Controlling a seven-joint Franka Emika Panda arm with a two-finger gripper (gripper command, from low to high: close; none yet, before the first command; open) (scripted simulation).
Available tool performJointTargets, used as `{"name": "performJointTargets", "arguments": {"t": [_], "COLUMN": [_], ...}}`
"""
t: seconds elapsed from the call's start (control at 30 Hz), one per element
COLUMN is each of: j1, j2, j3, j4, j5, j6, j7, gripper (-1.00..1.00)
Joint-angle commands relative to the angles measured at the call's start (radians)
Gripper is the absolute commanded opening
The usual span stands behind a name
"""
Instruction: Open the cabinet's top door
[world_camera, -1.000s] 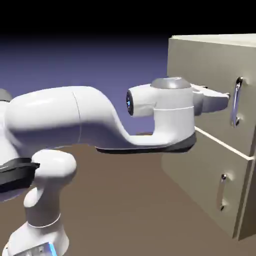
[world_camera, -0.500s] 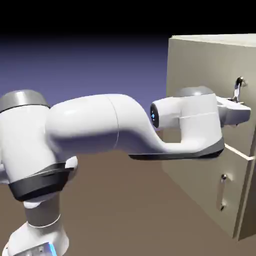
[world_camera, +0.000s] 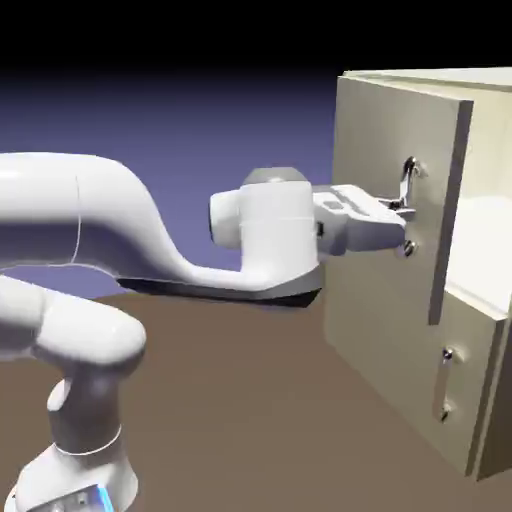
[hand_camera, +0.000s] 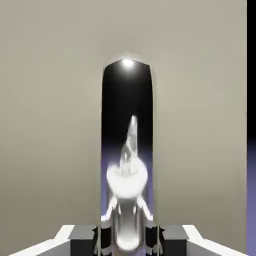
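Mid-pull on the top door

Claw is clamped on the silver handle, door's partly swung out from the cabinet. Next I'd guess: keep hauling it wider along its arc.

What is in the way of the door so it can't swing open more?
Nothing visible. The top door is already partly open, the gripper is shut on its handle, and only bare table lies before the cabinet.

Beige cabinet; silver handle; white arm; brown table.
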Motion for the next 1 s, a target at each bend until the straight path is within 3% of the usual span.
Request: {"name": "performJointTargets", "arguments": {"t": [0.0,0.43,0.97], "j1": [-0.036,-0.346,-0.281], "j2": [-0.014,-0.279,-0.480], "j3": [0.035,0.498,1.057], "j4": [-0.032,-0.367,-0.477], "j5": [0.033,0.558,1.231], "j6": [-0.019,-0.245,-0.610], "j7": [-0.011,-0.202,-0.364], "gripper": [-1.00,-1.00,-1.00]}}
